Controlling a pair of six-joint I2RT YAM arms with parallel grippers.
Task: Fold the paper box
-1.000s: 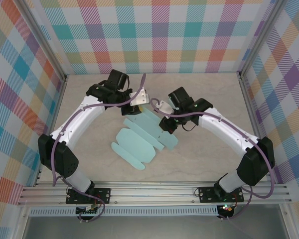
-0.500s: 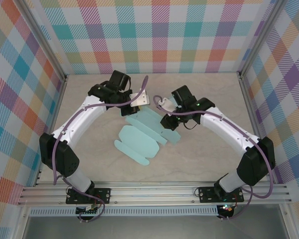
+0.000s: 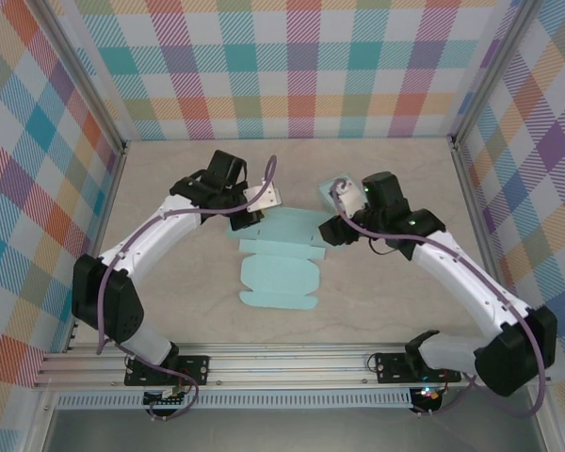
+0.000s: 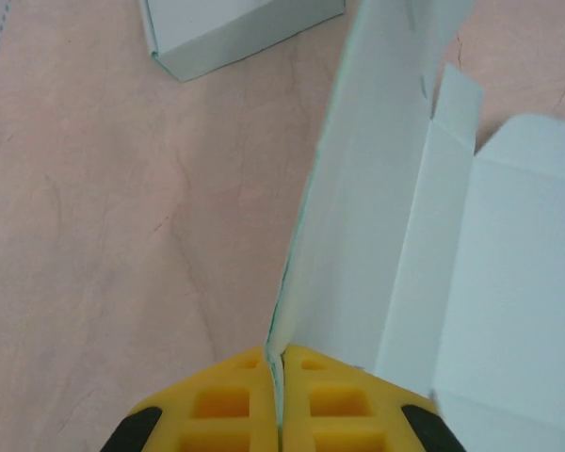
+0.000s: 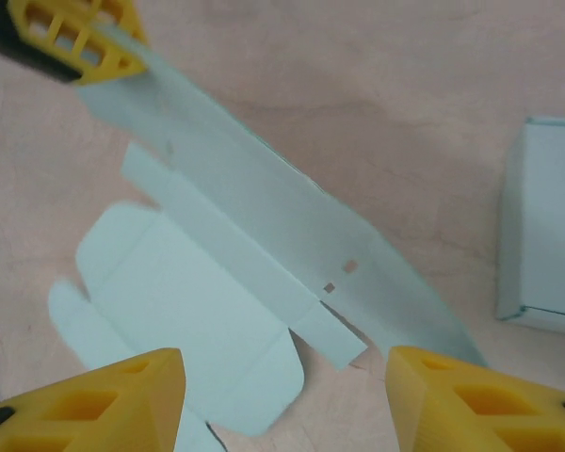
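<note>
Firmly, left of centre in the overhead frame, the left gripper (image 4: 275,365) was clenched on the raised flap of the flat pale blue paper box blank (image 3: 281,273), which lay mid-frame on the beige tabletop (image 3: 169,278). Rightward, the right gripper (image 5: 287,381) hung released, holding nothing, beside a small folded pale blue box (image 3: 328,194)

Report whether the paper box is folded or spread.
Mostly spread: the paper box lies flat, one long flap raised, pinched by the left gripper.

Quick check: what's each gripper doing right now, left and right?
Left gripper: closed, pinching an edge of the paper box.
Right gripper: open, holding nothing.
</note>
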